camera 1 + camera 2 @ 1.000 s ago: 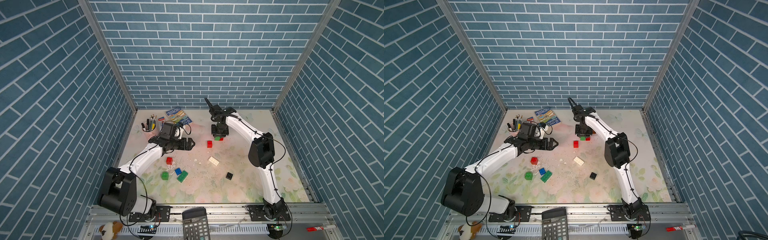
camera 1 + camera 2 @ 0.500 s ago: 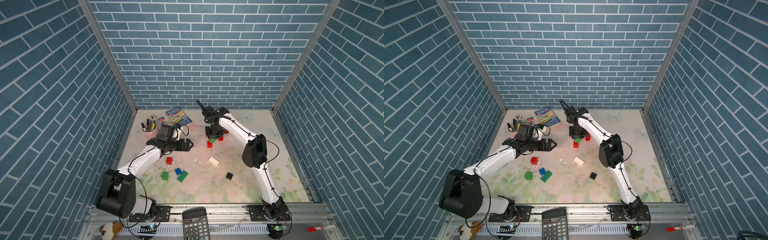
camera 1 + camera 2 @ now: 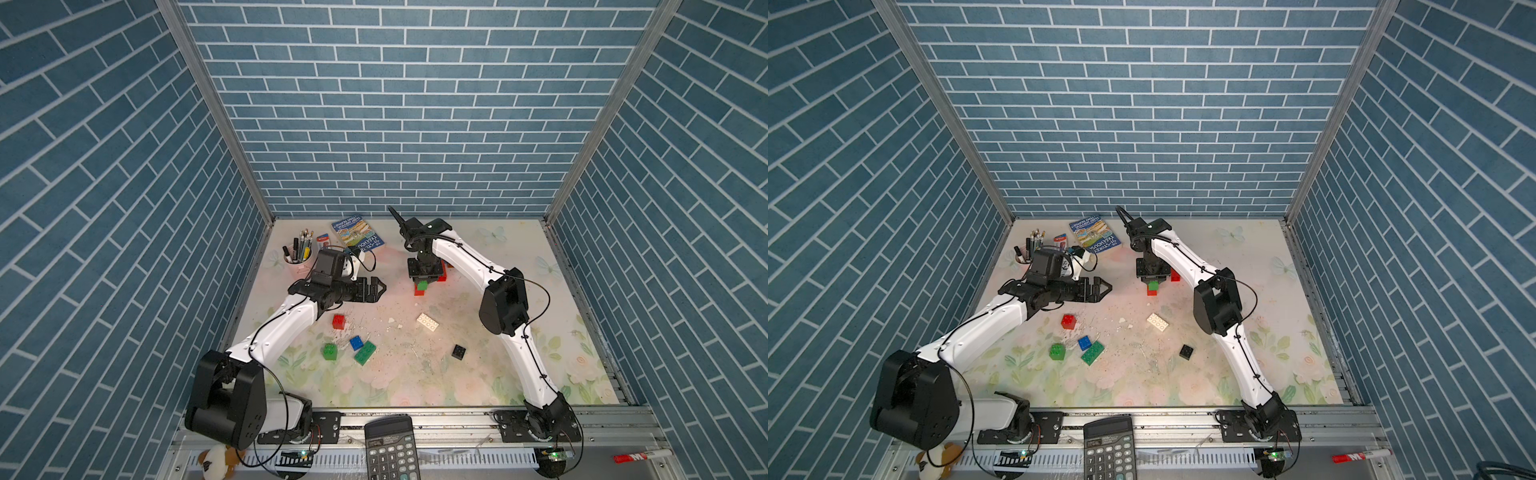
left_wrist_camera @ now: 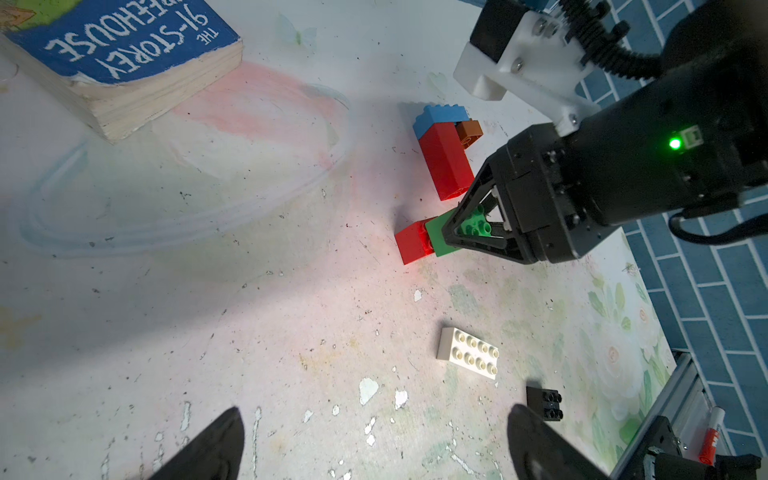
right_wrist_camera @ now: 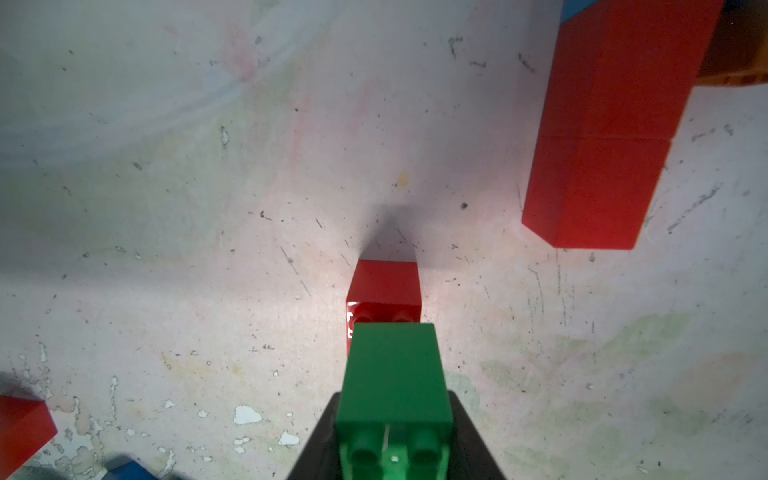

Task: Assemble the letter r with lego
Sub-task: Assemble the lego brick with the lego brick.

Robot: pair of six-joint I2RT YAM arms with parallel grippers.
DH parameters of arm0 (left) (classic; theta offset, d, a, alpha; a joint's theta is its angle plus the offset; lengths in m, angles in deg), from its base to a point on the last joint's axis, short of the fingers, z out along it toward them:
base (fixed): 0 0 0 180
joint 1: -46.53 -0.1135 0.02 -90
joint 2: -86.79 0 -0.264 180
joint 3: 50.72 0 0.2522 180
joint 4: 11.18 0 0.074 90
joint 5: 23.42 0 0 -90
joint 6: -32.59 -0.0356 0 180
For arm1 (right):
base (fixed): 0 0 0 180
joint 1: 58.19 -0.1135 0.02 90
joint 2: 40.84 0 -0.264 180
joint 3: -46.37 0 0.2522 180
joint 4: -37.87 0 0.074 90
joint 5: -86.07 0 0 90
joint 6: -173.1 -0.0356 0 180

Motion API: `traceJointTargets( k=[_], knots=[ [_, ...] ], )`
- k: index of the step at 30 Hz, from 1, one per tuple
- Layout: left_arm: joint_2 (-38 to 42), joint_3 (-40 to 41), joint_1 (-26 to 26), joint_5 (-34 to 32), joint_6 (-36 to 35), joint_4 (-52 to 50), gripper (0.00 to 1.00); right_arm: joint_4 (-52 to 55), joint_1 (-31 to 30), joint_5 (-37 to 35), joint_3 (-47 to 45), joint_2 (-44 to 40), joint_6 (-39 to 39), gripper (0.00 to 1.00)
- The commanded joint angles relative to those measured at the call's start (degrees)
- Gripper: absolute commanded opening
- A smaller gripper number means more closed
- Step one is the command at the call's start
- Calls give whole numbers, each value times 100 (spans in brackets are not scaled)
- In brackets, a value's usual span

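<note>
My right gripper (image 3: 423,279) is shut on a green lego brick (image 5: 395,374), which it holds directly over a small red brick (image 5: 384,286) on the mat. The green brick (image 4: 442,239) hides part of the red brick's top, so I cannot tell if the two are joined. Close behind stands a stack of red bricks (image 4: 446,166) with a light blue brick (image 4: 442,116) and a brown one (image 4: 469,132). My left gripper (image 3: 380,286) hovers open and empty to the left. Loose on the mat lie a white brick (image 3: 427,321), a black one (image 3: 459,352), a red one (image 3: 338,321), a blue one (image 3: 356,343) and two green ones (image 3: 365,353).
A book (image 3: 357,233) and a cup of pens (image 3: 297,257) sit at the back left. A calculator (image 3: 390,449) and a red marker (image 3: 640,457) lie on the front rail. Blue brick-patterned walls close in three sides.
My right gripper has carried the green brick left and forward, from beside the red stack to above the small red brick. The left arm has barely moved.
</note>
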Motion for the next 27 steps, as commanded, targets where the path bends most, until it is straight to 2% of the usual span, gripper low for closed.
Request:
traceJointTargets(
  k=[1, 27],
  knots=[
    [123, 44, -38, 0, -62, -148, 100, 65, -19, -46, 94, 121, -54, 16],
    [127, 44, -66, 61, -96, -183, 99, 441, -23, -8, 563, 489, -89, 16]
  ],
)
